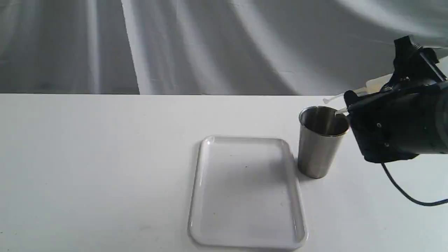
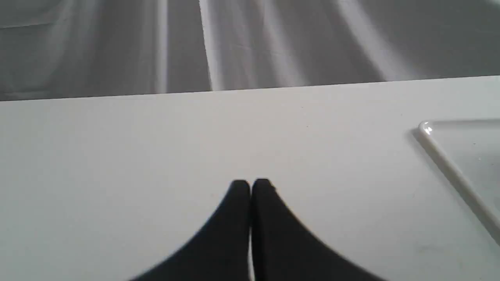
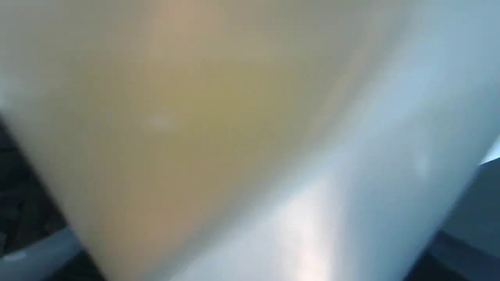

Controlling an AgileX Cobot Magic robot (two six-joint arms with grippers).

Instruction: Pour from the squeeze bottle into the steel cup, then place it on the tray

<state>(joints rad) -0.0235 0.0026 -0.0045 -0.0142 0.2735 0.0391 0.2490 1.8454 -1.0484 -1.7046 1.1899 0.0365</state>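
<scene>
The steel cup (image 1: 316, 150) stands upright on the table just right of the white tray (image 1: 194, 196). My right gripper (image 1: 364, 105) is shut on the squeeze bottle (image 1: 379, 81), which is tipped over toward the cup. Its nozzle (image 1: 341, 111) pokes over the cup's right rim, and the thin cap strap (image 1: 330, 99) sticks out above it. Most of the bottle is hidden behind the gripper. The right wrist view is filled by the blurred bottle wall (image 3: 218, 128), with amber liquid showing through. My left gripper (image 2: 250, 185) is shut and empty, well above bare table left of the tray's corner (image 2: 449, 164).
The tray holds nothing. A black cable (image 1: 402, 190) hangs from the right arm down to the table at the right edge. Grey draped cloth (image 1: 210, 45) backs the table's far edge.
</scene>
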